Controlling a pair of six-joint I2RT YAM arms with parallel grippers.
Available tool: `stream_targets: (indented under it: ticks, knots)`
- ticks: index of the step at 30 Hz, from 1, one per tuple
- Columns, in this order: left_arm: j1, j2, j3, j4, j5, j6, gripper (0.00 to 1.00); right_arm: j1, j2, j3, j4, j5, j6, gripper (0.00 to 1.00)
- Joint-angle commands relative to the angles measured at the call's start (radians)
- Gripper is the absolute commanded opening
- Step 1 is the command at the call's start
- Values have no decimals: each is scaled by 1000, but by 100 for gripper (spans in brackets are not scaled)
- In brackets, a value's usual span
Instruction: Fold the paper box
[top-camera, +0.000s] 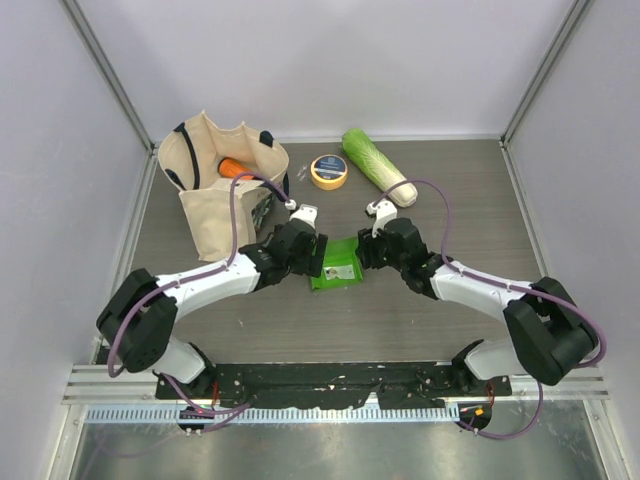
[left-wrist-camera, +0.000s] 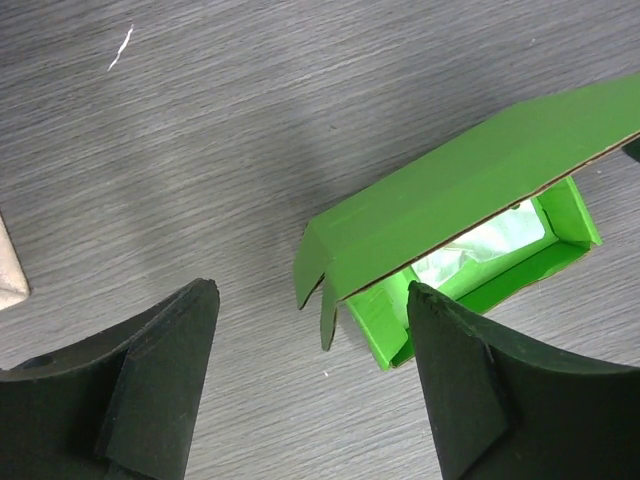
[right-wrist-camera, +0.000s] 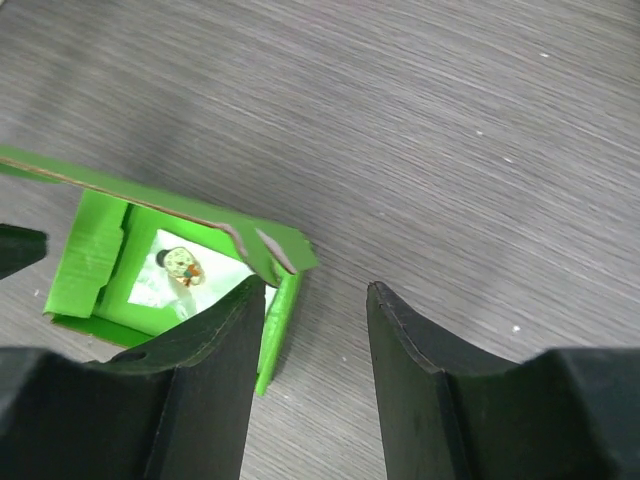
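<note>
Top view
- Surface: a grey wood-grain table (top-camera: 400, 325) with pale walls (top-camera: 350, 60) on three sides.
- Bag: a cream cloth bag (top-camera: 212, 215) stands at the far left with its mouth open; something orange (top-camera: 236, 167) lies inside.
- Far edge: a roll of yellow tape (top-camera: 329, 171) and a long pale cabbage (top-camera: 378, 167), apart from each other.
- Box: the green paper box (top-camera: 337, 264) lies mid-table, between my two grippers.
- Grippers: my left gripper (top-camera: 320, 253) is at its left end, my right gripper (top-camera: 363, 250) at its right end, both close in.

Left wrist view
- Surface: the same grey grain, with a small white scrap (left-wrist-camera: 121, 47) on it.
- Box: the lid is raised and tilted over the tray, a side flap hangs at the near corner, and something pale and shiny lies inside.
- Left fingers (left-wrist-camera: 160, 380): wide apart, clamped on nothing; I cannot tell whether one touches the box corner.

Right wrist view
- Surface: bare grey grain shows between my fingers.
- Box: the tray is open under the tilted lid, with a pale packet inside.
- Right fingers (right-wrist-camera: 430, 390): apart, gripping nothing; the box sits just beside one of them.
</note>
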Motion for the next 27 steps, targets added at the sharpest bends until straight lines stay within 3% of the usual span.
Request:
stream_targets:
  ticks: [1, 9, 10, 16, 19, 20, 27]
  knots:
    - [3, 29, 55, 61, -5, 41, 75, -1, 28, 41, 143, -126, -117, 50]
    - [5, 66, 85, 65, 4, 35, 45, 1, 48, 53, 164, -133, -139, 41]
    - [5, 69, 91, 62, 6, 30, 38, 1, 50, 52, 164, -132, -133, 36]
    - [2, 86, 111, 39, 0, 1, 16, 53, 19, 21, 185, -64, -71, 16]
    - [-11, 95, 134, 30, -57, -27, 6, 99, 11, 10, 204, 66, -10, 1]
    - [-17, 105, 149, -5, -77, -57, 1, 116, 10, 9, 210, 192, 8, 1]
    - [-60, 195, 241, -96, -271, -204, 0, 217, 14, -19, 215, 536, 289, 1]
